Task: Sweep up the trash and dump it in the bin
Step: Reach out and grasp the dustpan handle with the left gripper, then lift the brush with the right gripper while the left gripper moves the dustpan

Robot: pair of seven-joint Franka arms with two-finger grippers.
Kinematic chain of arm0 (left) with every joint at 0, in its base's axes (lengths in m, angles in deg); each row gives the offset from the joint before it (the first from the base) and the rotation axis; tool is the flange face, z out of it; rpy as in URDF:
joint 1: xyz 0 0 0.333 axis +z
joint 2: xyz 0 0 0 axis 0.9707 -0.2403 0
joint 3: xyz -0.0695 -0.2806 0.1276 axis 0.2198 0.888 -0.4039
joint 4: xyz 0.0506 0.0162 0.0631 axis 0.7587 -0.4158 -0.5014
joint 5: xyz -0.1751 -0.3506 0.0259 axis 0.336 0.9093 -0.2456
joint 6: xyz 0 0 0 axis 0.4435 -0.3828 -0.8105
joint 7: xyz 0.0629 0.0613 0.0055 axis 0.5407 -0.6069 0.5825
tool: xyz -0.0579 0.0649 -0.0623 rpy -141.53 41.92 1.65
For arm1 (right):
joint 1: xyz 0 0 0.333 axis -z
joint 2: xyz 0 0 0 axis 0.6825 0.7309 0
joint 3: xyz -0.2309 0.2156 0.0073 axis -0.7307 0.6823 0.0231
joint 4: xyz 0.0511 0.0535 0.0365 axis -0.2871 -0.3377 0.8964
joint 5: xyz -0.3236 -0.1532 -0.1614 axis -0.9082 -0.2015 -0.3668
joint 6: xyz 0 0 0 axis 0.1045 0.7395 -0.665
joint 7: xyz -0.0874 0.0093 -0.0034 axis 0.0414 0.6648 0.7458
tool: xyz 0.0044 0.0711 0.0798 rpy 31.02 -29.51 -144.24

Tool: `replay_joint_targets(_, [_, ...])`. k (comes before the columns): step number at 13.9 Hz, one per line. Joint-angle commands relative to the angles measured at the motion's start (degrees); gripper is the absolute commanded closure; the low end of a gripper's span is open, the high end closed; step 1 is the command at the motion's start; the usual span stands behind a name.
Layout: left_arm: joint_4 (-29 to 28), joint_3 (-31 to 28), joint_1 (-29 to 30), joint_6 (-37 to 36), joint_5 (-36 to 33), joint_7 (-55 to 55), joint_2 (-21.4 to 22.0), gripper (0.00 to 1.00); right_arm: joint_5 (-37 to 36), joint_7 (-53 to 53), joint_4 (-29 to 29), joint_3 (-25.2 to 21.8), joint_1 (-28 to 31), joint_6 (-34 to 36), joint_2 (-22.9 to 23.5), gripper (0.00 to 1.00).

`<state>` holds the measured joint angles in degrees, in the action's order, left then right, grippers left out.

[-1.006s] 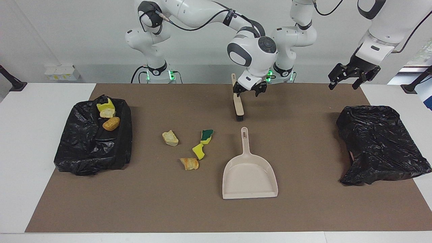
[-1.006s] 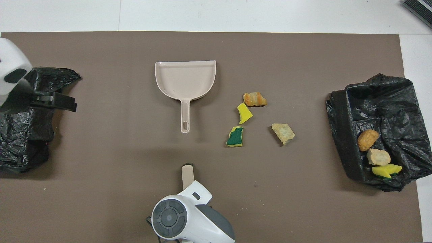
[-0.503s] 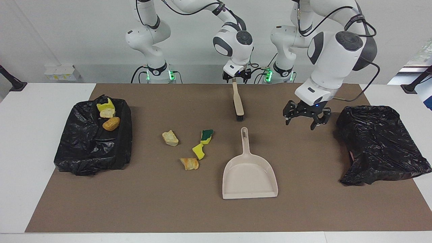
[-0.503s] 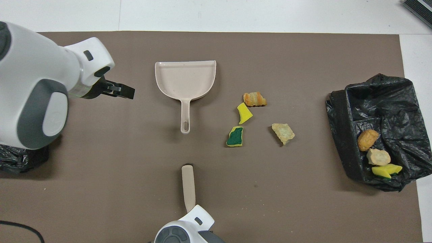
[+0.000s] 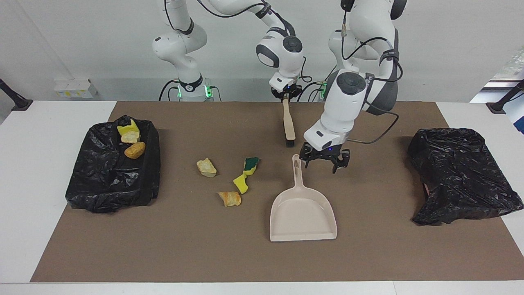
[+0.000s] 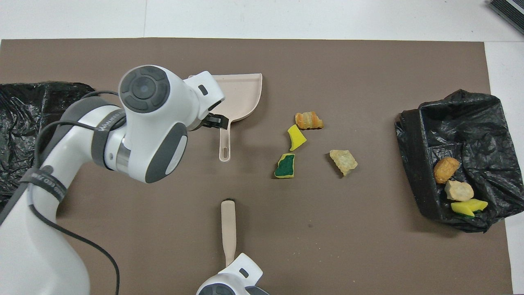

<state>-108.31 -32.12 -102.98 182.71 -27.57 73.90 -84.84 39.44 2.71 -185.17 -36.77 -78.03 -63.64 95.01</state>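
Observation:
Several trash scraps lie on the brown mat: a bread chunk [image 5: 206,167], a green-backed sponge [image 5: 251,164], a yellow sponge [image 5: 241,183] and another bread piece [image 5: 230,198]. Three more scraps [image 5: 131,137] sit in the black-lined bin [image 5: 106,180] at the right arm's end. The beige dustpan [image 5: 303,213] lies flat, its handle pointing toward the robots. My left gripper [image 5: 323,160] hangs open just beside that handle. My right gripper [image 5: 286,96] is shut on the handle end of the brush [image 5: 289,125], whose bristles rest on the mat.
A second crumpled black bag [image 5: 462,176] lies at the left arm's end of the mat. From overhead, the left arm [image 6: 143,123] covers part of the dustpan [image 6: 243,94], and the bin [image 6: 417,172] shows its three scraps.
The left arm swung from over the black bag at its end down to the dustpan handle. The right gripper drew back to the brush's handle end and closed on it.

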Motion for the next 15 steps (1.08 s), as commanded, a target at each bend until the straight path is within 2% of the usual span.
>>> replay_joint_targets(1, [-2.9, -0.9, -1.9, 4.2, -2.0, 4.0, -0.8, 0.0, 1.4, -0.2, -1.3, -0.1, 0.3, -1.4, -1.9, 1.0])
replay_joint_targets(4, [-7.2, -0.8, -3.1, 9.2, -2.0, 8.4, -0.8, 0.0, 1.4, 0.5, -2.1, -0.2, 1.1, 1.2, -7.5, 1.0])
replay_joint_targets(6, [-7.2, -0.8, -4.1, 9.5, -2.0, 8.9, -2.0, 0.0, 1.4, 0.8, -2.6, -0.2, 3.2, 8.1, -12.9, 1.0])
replay_joint_targets(7, [-6.9, -0.8, -4.1, 9.2, -2.0, 9.3, -1.9, 0.13, 1.4, 0.3, -3.3, -0.3, 4.7, 11.7, -15.9, 1.0])
replay_joint_targets(8, [-6.7, -0.9, -4.1, 8.7, -2.0, 9.3, -1.9, 0.35, 1.4, -0.7, -4.3, -0.3, 6.8, 15.0, -19.1, 1.0])
replay_joint_targets(10, [-6.7, -0.9, -4.1, 8.5, -2.0, 9.3, -1.9, 0.91, 1.1, -7.0, -4.4, -0.6, 12.7, 23.4, -23.7, 1.0])
replay_joint_targets(11, [-6.7, -0.9, -4.1, 8.6, -2.0, 9.1, -1.9, 1.0, 0.5, -10.1, -4.4, -0.6, 16.3, 26.0, -25.8, 1.0])
replay_joint_targets(13, [-6.7, -0.8, -3.4, 8.8, -2.0, 8.5, -1.8, 1.0, 0.2, -18.7, -4.1, -0.7, 24.5, 29.9, -28.5, 1.0])
replay_joint_targets(15, [-6.7, -1.3, -3.0, 9.0, -2.0, 7.1, -1.4, 1.0, -0.3, -30.3, -3.4, -0.8, 34.0, 31.6, -29.0, 1.0])
